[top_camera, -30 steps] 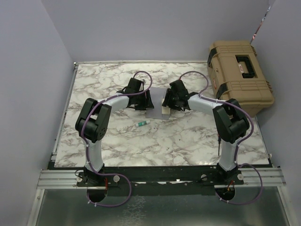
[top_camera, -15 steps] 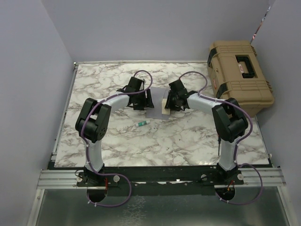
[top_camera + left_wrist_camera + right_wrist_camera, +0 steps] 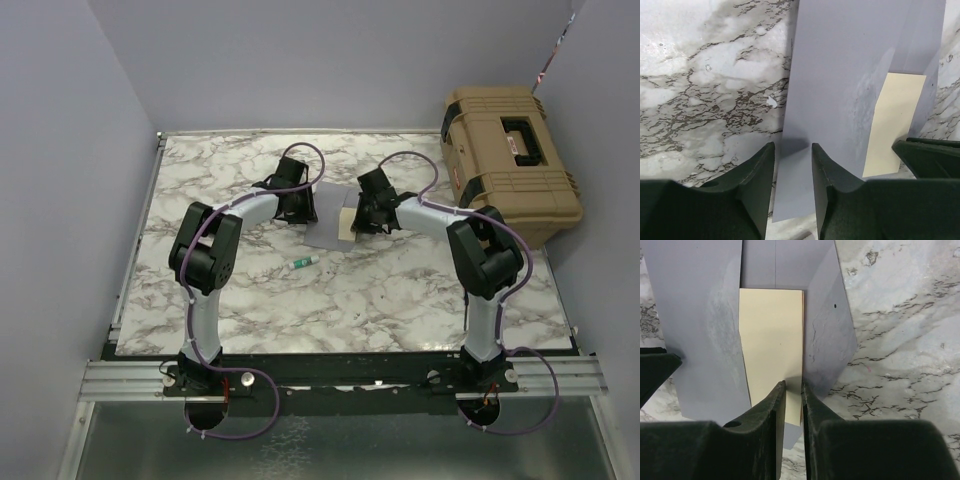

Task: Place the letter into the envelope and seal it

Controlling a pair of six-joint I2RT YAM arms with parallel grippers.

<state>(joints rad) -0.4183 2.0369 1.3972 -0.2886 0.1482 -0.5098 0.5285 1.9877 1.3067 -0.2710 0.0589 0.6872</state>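
Tan letter sits half inside the envelope, just ahead of my right gripper, now narrowed to a slit astride its edge; pinched or not, I can't tell. Left gripper has half-closed astride the envelope's edge: insertion looks underway.

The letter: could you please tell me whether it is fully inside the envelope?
Partly in: a tan strip of the letter shows uncovered between the front of the envelope and its open flap.

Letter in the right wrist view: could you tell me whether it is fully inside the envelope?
No, a wide tan strip of the letter shows uncovered between the body of the envelope and its open flap.
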